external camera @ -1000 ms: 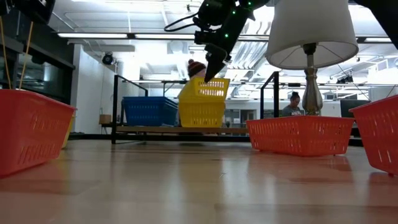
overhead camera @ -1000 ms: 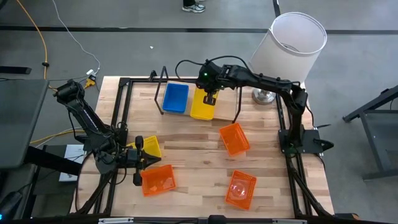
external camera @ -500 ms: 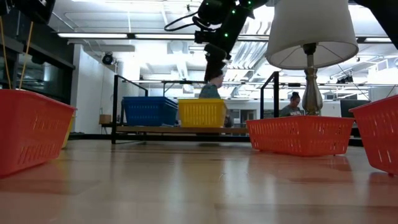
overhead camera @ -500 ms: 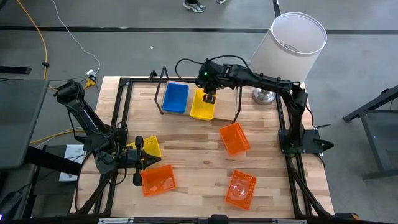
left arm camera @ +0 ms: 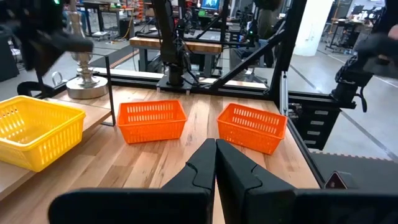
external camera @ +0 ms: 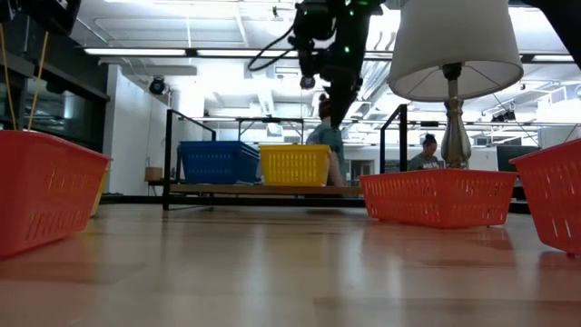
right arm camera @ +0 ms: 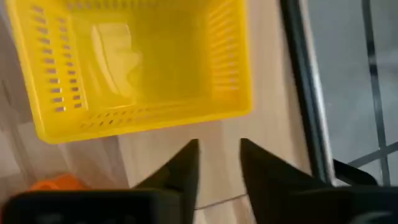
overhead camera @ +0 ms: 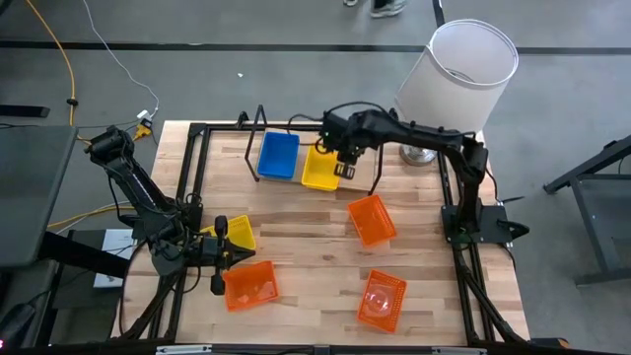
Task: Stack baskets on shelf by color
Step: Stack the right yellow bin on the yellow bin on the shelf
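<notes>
A blue basket [overhead camera: 278,155] and a yellow basket [overhead camera: 320,168] rest side by side, bottoms down, on the shelf [overhead camera: 361,174] at the far middle; both also show in the low view, blue [external camera: 218,162] and yellow [external camera: 295,165]. My right gripper [overhead camera: 344,170] hovers open and empty above the shelf, just right of the yellow basket [right arm camera: 134,62]. My left gripper [overhead camera: 237,254] waits shut and empty at the near left, beside another yellow basket [overhead camera: 237,232] and an orange-red basket [overhead camera: 251,285]. Two more orange-red baskets [overhead camera: 372,219] [overhead camera: 383,300] lie on the table.
A lamp with a white shade [overhead camera: 471,64] and a metal base [overhead camera: 419,153] stands at the far right, beside the shelf's right end loop [overhead camera: 377,163]. The black frame rails [overhead camera: 192,187] run along the table's left and right edges. People show in the room beyond.
My right gripper held the yellow basket tilted above the shelf, set it down flat beside the blue basket and let go. It then moved toward the table's right edge, off the basket.
</notes>
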